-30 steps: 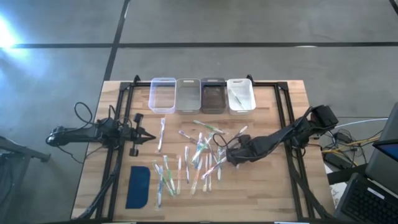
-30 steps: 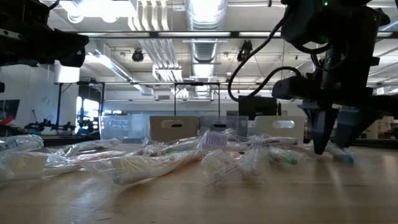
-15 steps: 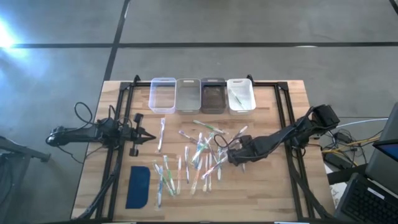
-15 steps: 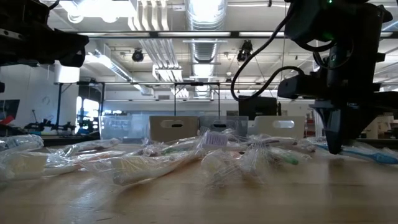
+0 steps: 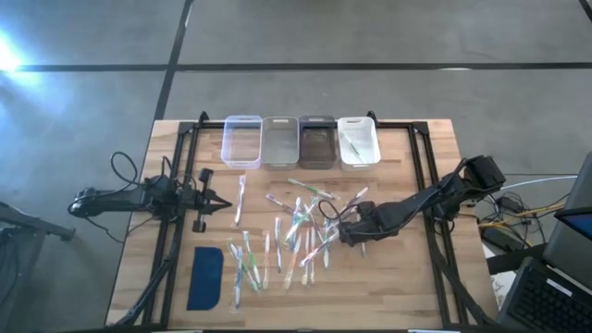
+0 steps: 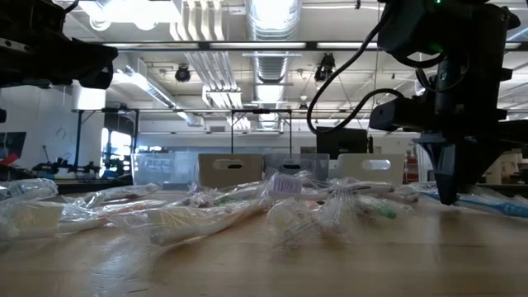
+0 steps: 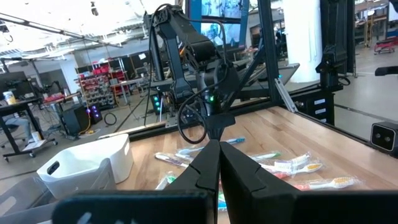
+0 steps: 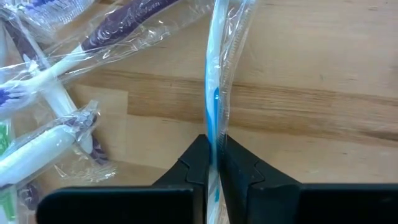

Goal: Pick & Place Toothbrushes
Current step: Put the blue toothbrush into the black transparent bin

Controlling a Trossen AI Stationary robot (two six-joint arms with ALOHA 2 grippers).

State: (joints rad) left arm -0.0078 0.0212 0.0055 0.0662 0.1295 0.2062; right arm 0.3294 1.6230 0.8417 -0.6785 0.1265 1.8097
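Some two dozen pale toothbrushes in clear wrappers (image 5: 296, 231) lie scattered on the middle of the wooden table, and one more lies in the white bin (image 5: 351, 146). My right gripper (image 5: 355, 233) stands at the pile's right edge, pointing down, shut on a blue-and-white wrapped toothbrush (image 8: 217, 68). That toothbrush also shows in the low view (image 6: 488, 201). My left gripper (image 5: 224, 203) waits shut at the table's left side, above the wood, touching nothing; its fingers (image 7: 219, 163) show in its wrist view. My right gripper pinches the blue-and-white toothbrush through its clear wrapper between its two fingers, on the handle (image 8: 215, 134). The fingers (image 6: 450, 186) come from above, pointing down. The brush runs between them from front to back, low over the wood (image 6: 495, 203).
Four small bins stand in a row at the far edge: clear (image 5: 242, 141), grey (image 5: 279, 141), dark (image 5: 317, 141) and white (image 5: 359, 162). A flat dark-blue pad (image 5: 205, 277) lies near the left front. Black frame rails (image 5: 421, 185) run along both sides.
My right gripper shut on the blue-and-white toothbrush in the first half second. It has kept still since.
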